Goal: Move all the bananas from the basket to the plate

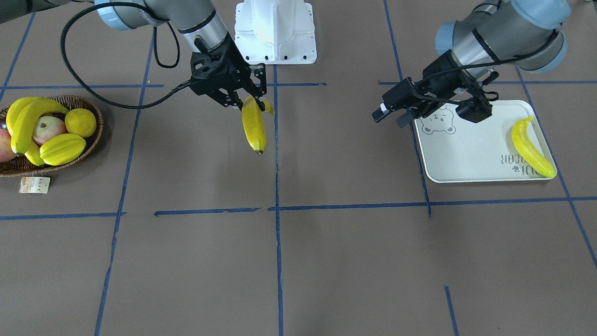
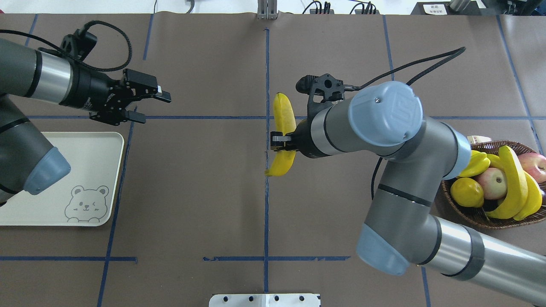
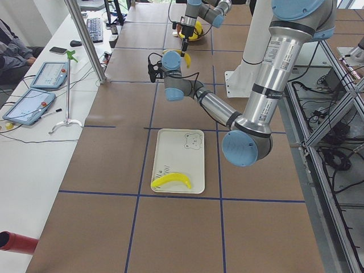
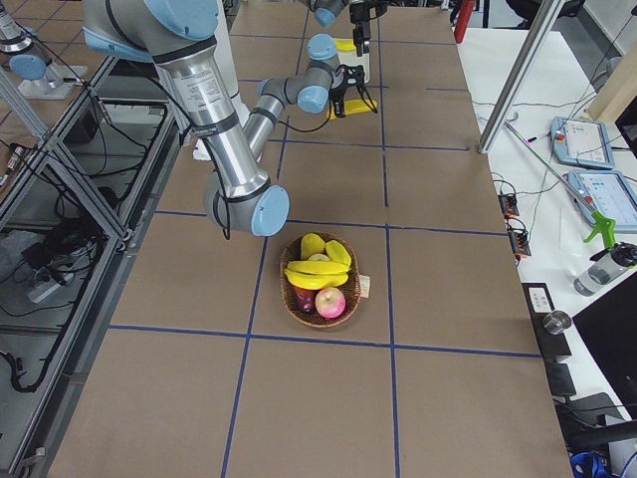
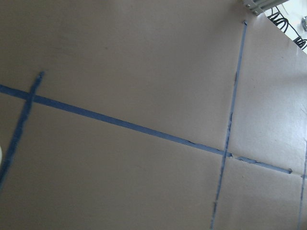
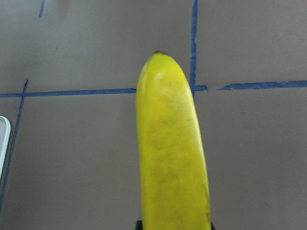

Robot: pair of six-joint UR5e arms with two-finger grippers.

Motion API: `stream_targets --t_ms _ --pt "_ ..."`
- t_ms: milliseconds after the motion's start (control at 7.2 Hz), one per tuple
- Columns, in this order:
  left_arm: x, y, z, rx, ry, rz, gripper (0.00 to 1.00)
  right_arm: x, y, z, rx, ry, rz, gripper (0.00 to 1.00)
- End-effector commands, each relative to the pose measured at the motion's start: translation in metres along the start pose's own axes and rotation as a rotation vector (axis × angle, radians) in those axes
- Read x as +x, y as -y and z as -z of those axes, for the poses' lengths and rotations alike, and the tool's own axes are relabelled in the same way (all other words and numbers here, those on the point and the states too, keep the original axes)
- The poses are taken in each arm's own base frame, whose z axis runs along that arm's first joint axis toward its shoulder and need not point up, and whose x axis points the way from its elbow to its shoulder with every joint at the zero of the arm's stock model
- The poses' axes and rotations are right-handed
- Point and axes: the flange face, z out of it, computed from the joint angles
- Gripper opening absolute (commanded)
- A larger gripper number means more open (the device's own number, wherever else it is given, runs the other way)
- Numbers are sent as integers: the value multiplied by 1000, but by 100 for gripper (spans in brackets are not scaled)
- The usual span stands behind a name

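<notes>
Gripping banana [image 1: 254, 127] toward stem end in right end effector [image 1: 243, 99]; likely light, stiff, slippery, mid-length hold safer; left end effector [image 2: 150, 107] spread, empty.

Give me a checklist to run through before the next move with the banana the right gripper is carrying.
1. Grip: right gripper is shut on the held banana: ok.
2. Grip firmness, any slip: cannot tell.
3. Left gripper is open and empty, beyond the plate's corner: ok.
4. Way between the two grippers: only bare table below: ok.
5. Room on the plate: one delivered banana lies along one edge, and the rest is bare: ok.
6. Basket free of bananas: not ok, at least two basket bananas lie in it.
</notes>
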Motion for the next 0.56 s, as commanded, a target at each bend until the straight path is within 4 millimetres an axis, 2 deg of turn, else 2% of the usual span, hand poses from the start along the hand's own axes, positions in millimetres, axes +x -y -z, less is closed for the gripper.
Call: stream_targets --t_ms 0,139,278,417 --pt "64 -21 -24 -39 -78 -70 98 -31 -15 -45 37 112 -18 3" --pt "86 -34 -43 6 -114 -90 98 -43 -19 -56 76 162 -35 4" --pt "88 -50 -64 43 -122 -89 95 -50 -26 -55 75 190 -29 4" --pt "83 -56 -72 38 -114 -87 90 -52 -28 -53 72 199 -31 4"
